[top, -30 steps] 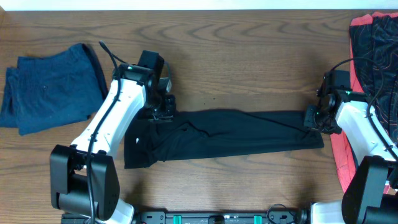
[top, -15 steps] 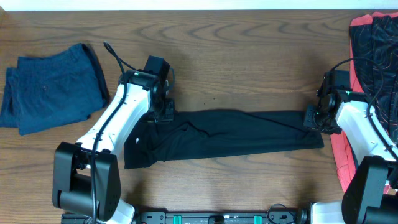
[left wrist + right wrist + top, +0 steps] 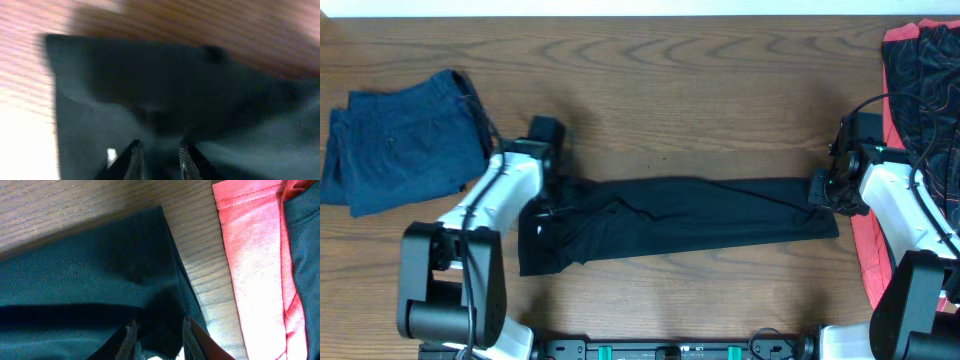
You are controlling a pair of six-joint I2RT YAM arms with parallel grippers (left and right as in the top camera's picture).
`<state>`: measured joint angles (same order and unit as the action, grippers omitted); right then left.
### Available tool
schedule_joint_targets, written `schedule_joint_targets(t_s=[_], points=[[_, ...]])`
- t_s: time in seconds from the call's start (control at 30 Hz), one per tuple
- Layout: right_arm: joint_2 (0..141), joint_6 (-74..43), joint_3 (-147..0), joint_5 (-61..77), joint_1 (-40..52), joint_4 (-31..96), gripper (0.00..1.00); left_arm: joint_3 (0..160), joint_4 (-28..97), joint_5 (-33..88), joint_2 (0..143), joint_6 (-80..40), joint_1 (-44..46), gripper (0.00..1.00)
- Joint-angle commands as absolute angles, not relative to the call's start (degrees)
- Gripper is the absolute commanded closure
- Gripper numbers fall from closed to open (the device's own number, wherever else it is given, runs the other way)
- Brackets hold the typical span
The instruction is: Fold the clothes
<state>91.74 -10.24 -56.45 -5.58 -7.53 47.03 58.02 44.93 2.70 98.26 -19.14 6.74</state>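
Overhead view: 2 arms reach over a brown wooden table [image 3: 700,90], 1 at each end of the black trousers [image 3: 700,215].
Left gripper [image 3: 159,157]: its 2 fingers are close together with only a small gap. The black cloth is below the gap, so it is not pinching the trousers. The left wrist picture is blurry.
Where the left gripper is: it is on the wide end of the trousers, at the top corner.
Right gripper [image 3: 157,335]: its 2 fingers are close together too. No black cloth is squeezed between them, so it is not pinching the trousers.
Where the right gripper is: it is on the narrow end of the trousers, at the edge of the cloth.
Black trousers: they lie flat on the table in a long strip that runs from 1 gripper to the other. There are a few wrinkles near the left gripper.
White logo [image 3: 539,227]: a tiny mark on the trousers, just below the left gripper.
Blue garment [image 3: 400,150]: it lies folded, off to the left of the left gripper and apart from the trousers.
Red-and-black piece [image 3: 920,70]: it lies just to the right of the right gripper. Its red edge is near the end of the trousers, with a strip of bare wood between them.
In the way: no object lies between the 2 grippers except the trousers.
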Motion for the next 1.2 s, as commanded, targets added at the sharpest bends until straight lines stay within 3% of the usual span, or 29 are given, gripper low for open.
schedule_joint_targets(t_s=[0.0, 0.23, 0.63, 0.97, 1.17], points=[[90.87, -10.66, -56.55, -5.32, -7.86, 46.92, 0.70, 57.84, 45.01, 4.36, 98.85, -20.86, 4.99, 0.73], [90.87, -10.63, -56.55, -5.32, -7.86, 46.94, 0.70, 59.70, 46.39, 9.47, 96.92, -16.99, 4.95, 0.72], [90.87, -10.63, -56.55, -4.08, -7.86, 47.07, 0.68, 61.95, 49.63, 16.10, 80.64, -16.05, 6.94, 0.72], [90.87, -10.87, -56.55, -4.49, -10.17, 49.34, 0.50, 58.94, 47.24, 16.03, 86.46, -15.46, 17.85, 0.72], [91.13, -10.59, -56.10, -4.16, -13.13, 50.13, 0.46, 58.92, 43.05, 15.44, 94.80, -15.53, 20.99, 0.72]])
